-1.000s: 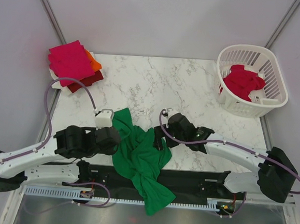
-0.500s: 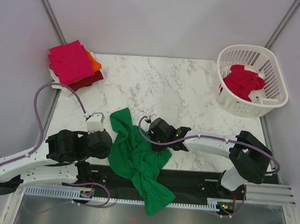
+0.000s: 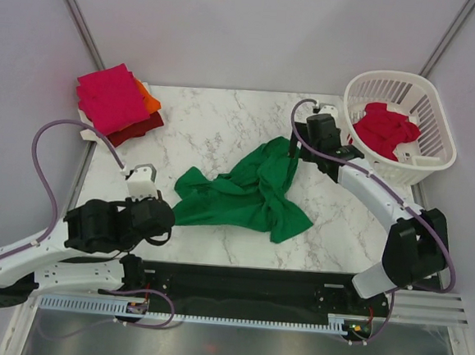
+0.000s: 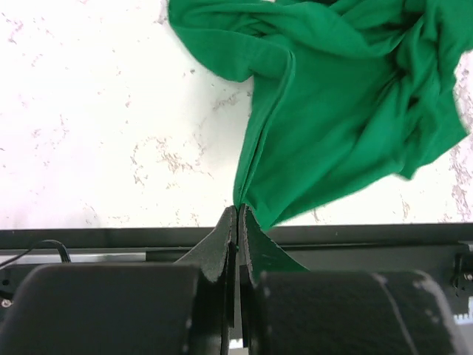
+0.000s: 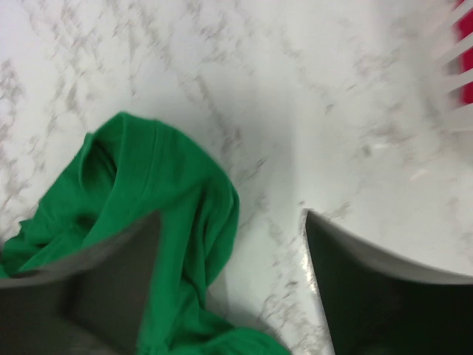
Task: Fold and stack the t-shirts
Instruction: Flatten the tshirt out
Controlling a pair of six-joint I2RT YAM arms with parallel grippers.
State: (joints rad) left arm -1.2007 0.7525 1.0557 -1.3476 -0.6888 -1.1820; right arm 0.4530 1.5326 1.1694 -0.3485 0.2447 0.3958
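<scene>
**Top external view.** The green t-shirt (image 3: 249, 191) lies crumpled on the bench (image 3: 217, 118), strung between the two grippers. The left gripper (image 3: 169, 219) is at the shirt's near-left edge. The right gripper (image 3: 299, 149) sits at the opposite far corner, with the laundry basket (image 3: 439, 119) and its red t-shirt (image 3: 385, 127) just behind it. The folded stack, with the magenta t-shirt (image 3: 108, 97) on top, lies well beyond the left gripper.

**Left wrist view.** The left gripper (image 4: 238, 214) is clamped fully together on a thin hem, and the green t-shirt (image 4: 332, 96) fans out ahead of the fingertips.

**Right wrist view.** This picture is blurred. The right gripper (image 5: 233, 214) has its fingers well apart and grips nothing. The green t-shirt (image 5: 170, 222) lies under one finger and the left part of the gap, with bare bench under the right part.

**Risks.** With only one edge held, a pull by the left gripper would probably drag the shirt along as a bunch instead of flattening it. If the right gripper closes here, it could pinch several rumpled layers or miss the corner altogether. A wide swing of that arm could knock the basket.
</scene>
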